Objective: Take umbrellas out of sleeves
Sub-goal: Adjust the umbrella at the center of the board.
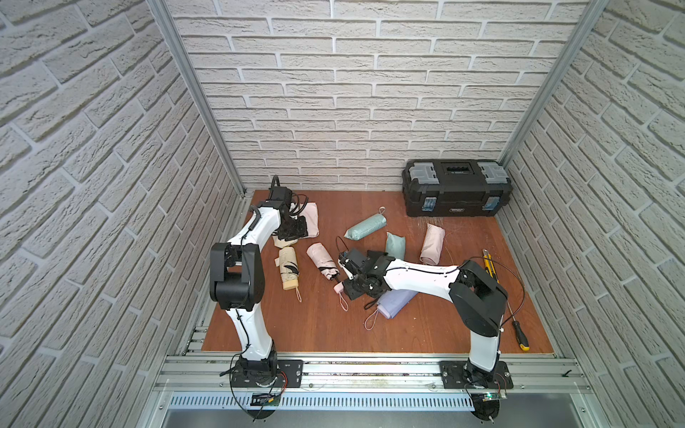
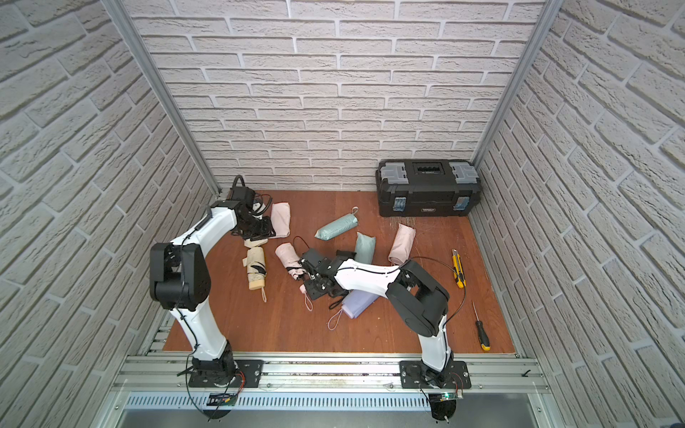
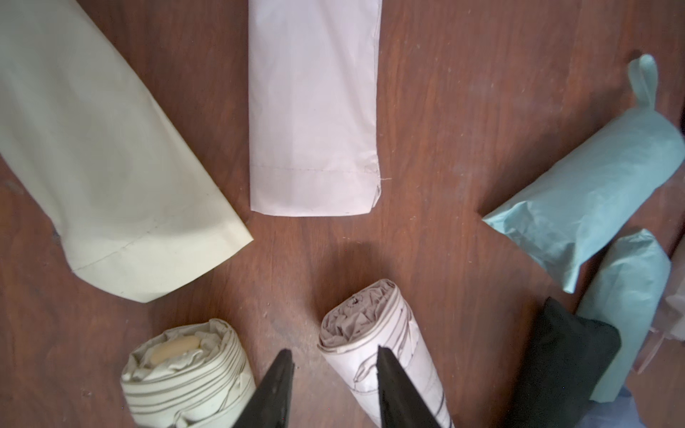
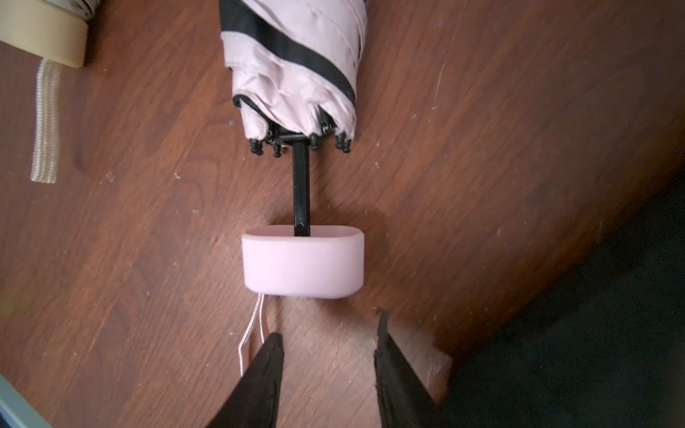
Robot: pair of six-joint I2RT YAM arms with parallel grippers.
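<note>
left fingers [image 3: 274,392] spread, empty, above counter [image 3: 426,111]; pink sleeve [image 3: 313,111] flat on it, beige sleeve [image 3: 103,155] beside | right fingers [image 4: 259,381] spread, empty, just short of pink umbrella [image 4: 293,55] handle [image 4: 302,266]; umbrella bare, shaft extended, lying mid-counter

Workshop-style test cell (toolbox [image 1: 457,187]; screwdriver [image 1: 519,333])

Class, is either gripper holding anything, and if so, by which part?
Nothing is held. The right gripper is open, just short of the pink handle. The left gripper is open too, beside a rolled umbrella.
</note>
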